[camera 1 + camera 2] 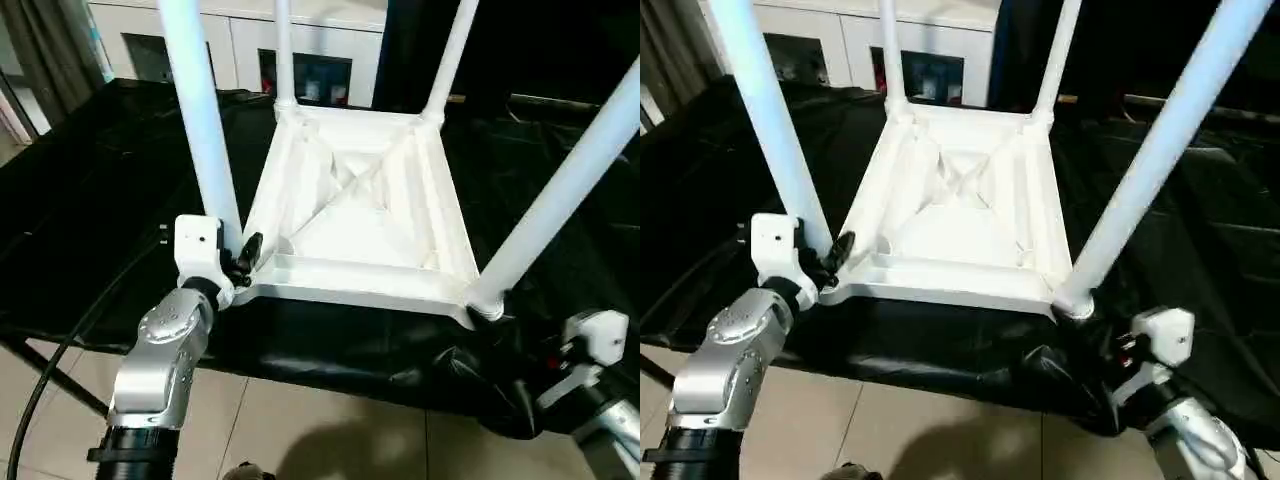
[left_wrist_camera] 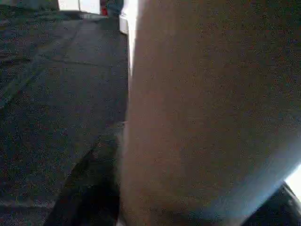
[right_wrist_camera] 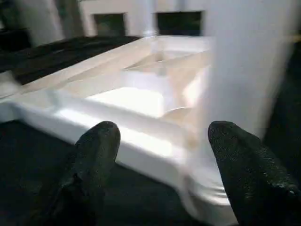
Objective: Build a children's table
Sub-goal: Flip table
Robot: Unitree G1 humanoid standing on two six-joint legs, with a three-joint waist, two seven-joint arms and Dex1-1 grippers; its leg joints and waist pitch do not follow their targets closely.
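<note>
Children's table (image 1: 355,235) lying upside down on black cloth (image 1: 90,190), ribbed underside up, all four legs standing in corner sockets.

Left gripper (image 1: 243,256) clamping around base of near-left leg (image 1: 200,120), likely seating it and steadying table; leg pressing close between its fingers.

Right gripper (image 3: 164,155) moving with jaws apart, holding nothing; near-right leg (image 1: 1150,165) just ahead, beside one fingertip, socket rim below.

Near table edge lying close to cloth edge; floor (image 1: 300,430) below. Open room behind grippers; upright legs crowding space above.
</note>
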